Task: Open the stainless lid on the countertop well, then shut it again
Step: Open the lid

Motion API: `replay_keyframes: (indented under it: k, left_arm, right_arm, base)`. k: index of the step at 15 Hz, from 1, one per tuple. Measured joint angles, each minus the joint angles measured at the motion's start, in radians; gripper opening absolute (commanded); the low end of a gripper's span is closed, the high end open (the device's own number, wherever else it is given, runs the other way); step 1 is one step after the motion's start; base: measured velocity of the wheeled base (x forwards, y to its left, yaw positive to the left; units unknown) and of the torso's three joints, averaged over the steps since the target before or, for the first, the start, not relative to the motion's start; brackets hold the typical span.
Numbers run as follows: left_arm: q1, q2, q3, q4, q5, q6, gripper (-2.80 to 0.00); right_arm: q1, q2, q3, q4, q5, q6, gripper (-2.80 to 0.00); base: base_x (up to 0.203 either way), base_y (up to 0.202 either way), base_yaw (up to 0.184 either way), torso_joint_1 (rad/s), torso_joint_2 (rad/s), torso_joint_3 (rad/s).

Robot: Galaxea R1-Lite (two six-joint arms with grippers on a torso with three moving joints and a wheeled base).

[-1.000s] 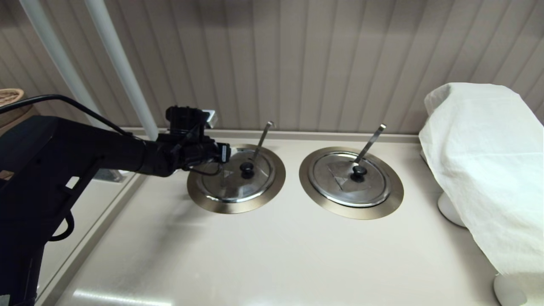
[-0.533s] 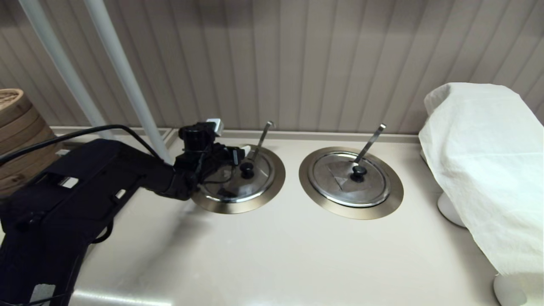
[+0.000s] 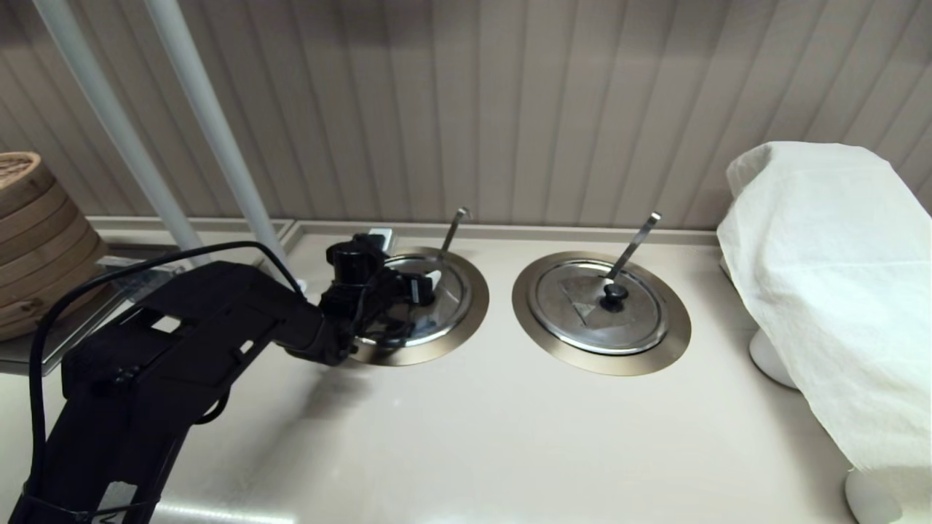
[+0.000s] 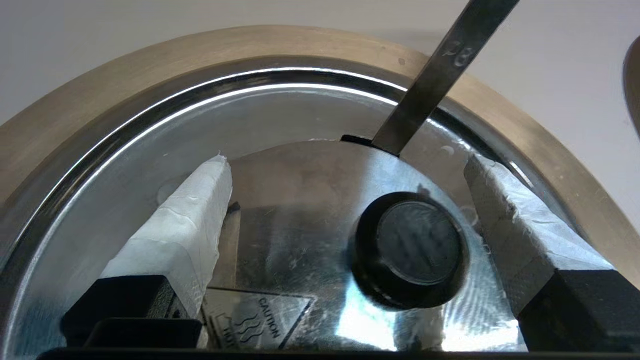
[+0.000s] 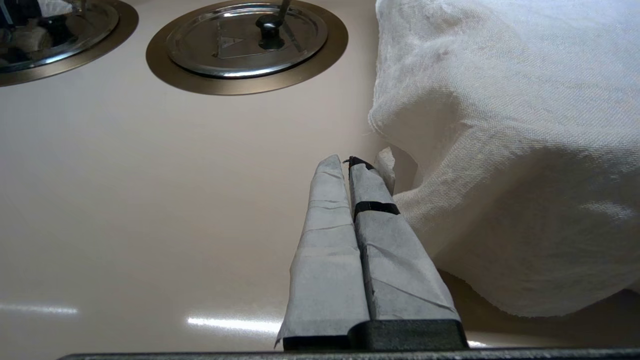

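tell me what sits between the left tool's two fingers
The stainless lid's black knob, nearer one finger, ungripped; left wrist view shows it.

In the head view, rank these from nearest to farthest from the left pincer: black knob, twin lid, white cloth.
1. Black knob, on the stainless lid, right at the open left pincer.
2. Twin lid, in the neighbouring ring to the right.
3. White cloth, far right.

Beige countertop (image 3: 466,437) carries two lidded wells, cloth-draped object (image 3: 837,291).

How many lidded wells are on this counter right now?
2. The countertop well under the left gripper, its stainless lid seated; the twin well to its right, also covered.
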Motion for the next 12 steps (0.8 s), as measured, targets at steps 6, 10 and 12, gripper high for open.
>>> replay_keyframes:
  k: [6,10,12]
  left_arm:
    - [-0.006,-0.001,0.046,-0.024,0.004,0.001,0.00]
    - [-0.007,0.003,0.076,-0.088,0.010,0.033,0.00]
    - [-0.006,0.005,0.079,-0.089,0.009,0.033,0.00]
  right_arm:
    - [0.000,0.000,0.000,0.000,0.000,0.000,-2.80]
    - [0.000,0.000,0.000,0.000,0.000,0.000,-2.80]
    - [0.000,0.000,0.000,0.000,0.000,0.001,-2.80]
  base:
    - [0.000,0.000,0.000,0.000,0.00,0.000]
    - [0.000,0.000,0.000,0.000,0.00,0.000]
    - [0.000,0.000,0.000,0.000,0.00,0.000]
